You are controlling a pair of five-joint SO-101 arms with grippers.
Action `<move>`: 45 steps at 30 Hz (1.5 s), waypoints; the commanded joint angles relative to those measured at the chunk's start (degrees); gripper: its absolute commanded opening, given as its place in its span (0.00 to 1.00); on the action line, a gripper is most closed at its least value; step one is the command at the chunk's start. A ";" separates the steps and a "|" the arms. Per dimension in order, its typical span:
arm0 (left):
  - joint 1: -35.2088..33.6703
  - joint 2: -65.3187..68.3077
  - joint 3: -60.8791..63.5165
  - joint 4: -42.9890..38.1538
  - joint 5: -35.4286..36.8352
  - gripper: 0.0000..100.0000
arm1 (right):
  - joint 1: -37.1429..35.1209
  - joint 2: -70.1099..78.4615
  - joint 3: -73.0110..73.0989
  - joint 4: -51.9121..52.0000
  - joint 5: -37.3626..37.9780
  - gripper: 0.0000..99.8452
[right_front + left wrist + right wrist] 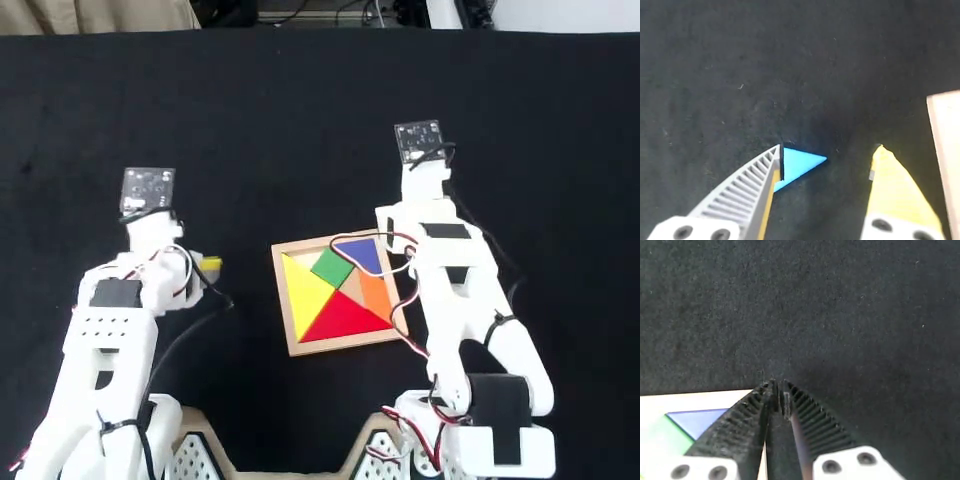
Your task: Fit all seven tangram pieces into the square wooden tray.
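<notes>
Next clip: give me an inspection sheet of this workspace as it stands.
Surface: black cloth.
Job's things: wooden tray holds yellow, green, blue, orange and red pieces; light blue triangle lies on the cloth outside it.
Clutter: nothing seen.
Left end effector: open, light blue triangle between its fingers.
Right end effector: shut, at the tray's edge.
Cables: wires loop from the right arm over the tray's corner.
Surroundings: beige curtain behind the table.
</notes>
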 commanded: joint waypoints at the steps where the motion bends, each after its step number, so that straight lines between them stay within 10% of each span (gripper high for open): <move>1: -1.27 -1.05 0.04 -1.58 5.54 0.29 | 0.97 -2.42 -0.31 -1.23 -0.44 0.01; 45: -3.47 -1.05 4.09 -7.03 8.18 0.29 | 0.62 -2.42 0.31 -1.23 0.00 0.01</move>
